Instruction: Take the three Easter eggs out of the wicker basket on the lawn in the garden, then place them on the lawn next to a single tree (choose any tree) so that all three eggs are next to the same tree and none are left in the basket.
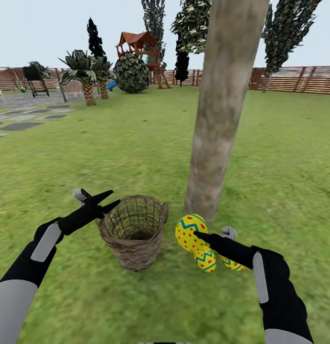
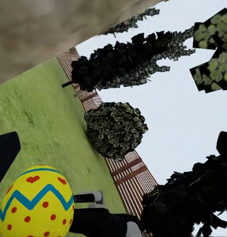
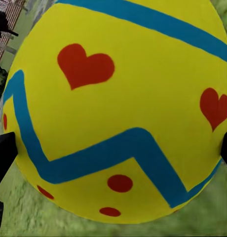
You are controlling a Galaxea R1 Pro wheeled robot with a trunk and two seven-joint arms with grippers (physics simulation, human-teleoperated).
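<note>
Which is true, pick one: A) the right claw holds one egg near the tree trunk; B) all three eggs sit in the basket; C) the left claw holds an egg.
A: the right claw grips an egg by the tree trunk.

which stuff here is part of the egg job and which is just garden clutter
Job: held egg, two eggs on the grass, basket, tree trunk, lawn, right gripper.
Clutter: playset, palms, round bush, fence, stepping stones.
</note>
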